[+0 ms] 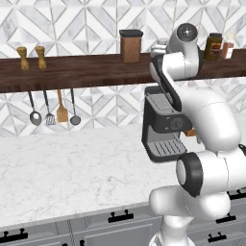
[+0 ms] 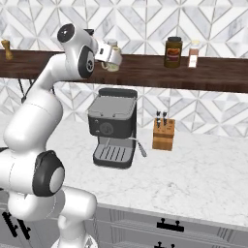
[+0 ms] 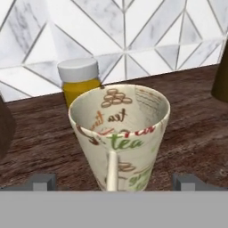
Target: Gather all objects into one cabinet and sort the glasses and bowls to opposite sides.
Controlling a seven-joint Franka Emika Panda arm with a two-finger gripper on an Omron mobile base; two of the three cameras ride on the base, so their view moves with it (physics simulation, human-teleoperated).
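A cream cup (image 3: 120,129) printed with "tea" lettering stands upright on the dark wooden shelf (image 3: 196,133), its thin handle facing the hand camera. My gripper (image 3: 115,181) is open; its two fingertips (image 3: 42,181) stand wide on either side of the cup's base, with a gap between each one and the cup. From the right base camera the hand is raised to shelf height, with the gripper (image 2: 111,55) at the cup (image 2: 113,64). The cabinet, the bowls, the blue cup and the red mug are out of view.
A yellow jar with a white lid (image 3: 79,80) stands just behind the cup. On the shelf are a brown canister (image 1: 130,45), a dark jar (image 2: 173,51) and a spice jar (image 2: 193,53). A coffee machine (image 2: 114,126) and a knife block (image 2: 163,134) stand on the marble counter below.
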